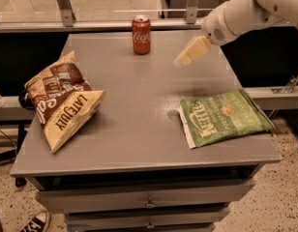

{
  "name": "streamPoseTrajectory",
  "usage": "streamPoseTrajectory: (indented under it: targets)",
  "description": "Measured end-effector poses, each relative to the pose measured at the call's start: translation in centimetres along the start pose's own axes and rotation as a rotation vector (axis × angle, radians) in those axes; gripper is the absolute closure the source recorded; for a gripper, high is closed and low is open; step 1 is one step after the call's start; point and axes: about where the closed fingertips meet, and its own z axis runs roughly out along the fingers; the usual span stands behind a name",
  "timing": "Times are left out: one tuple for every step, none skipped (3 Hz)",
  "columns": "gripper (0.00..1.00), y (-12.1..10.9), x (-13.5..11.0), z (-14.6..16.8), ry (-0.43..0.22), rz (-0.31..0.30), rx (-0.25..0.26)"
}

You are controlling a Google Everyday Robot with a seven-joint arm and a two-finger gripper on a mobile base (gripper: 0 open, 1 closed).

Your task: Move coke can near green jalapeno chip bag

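The coke can [141, 35] stands upright at the far edge of the tabletop [139, 110], well apart from the green jalapeno chip bag [224, 117] lying flat at the near right. The tool [191, 52] hovers right of the can, carrying nothing; released or clenched, I cannot tell. The reach looks in hand: next it must cross leftward and grasp the can.

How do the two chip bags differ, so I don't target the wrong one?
The Kettle bag is green and lies flat at front right; the Late July bag is brown-and-cream, puffier, at left. Both lie apart from the can. The gripper hovers right of the can.
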Motion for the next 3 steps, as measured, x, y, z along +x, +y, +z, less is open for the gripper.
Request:
streamPoseTrajectory:
  targets:
    - [0.0, -2.3, -2.3, 4.3, -0.134, 0.069, -0.044]
    - [0.0, -3.4, -4.4, 8.3, -0.243, 0.106, -0.086]
    - [0.0, -4.2, -6.2, 11.5, -0.302, 0.124, -0.099]
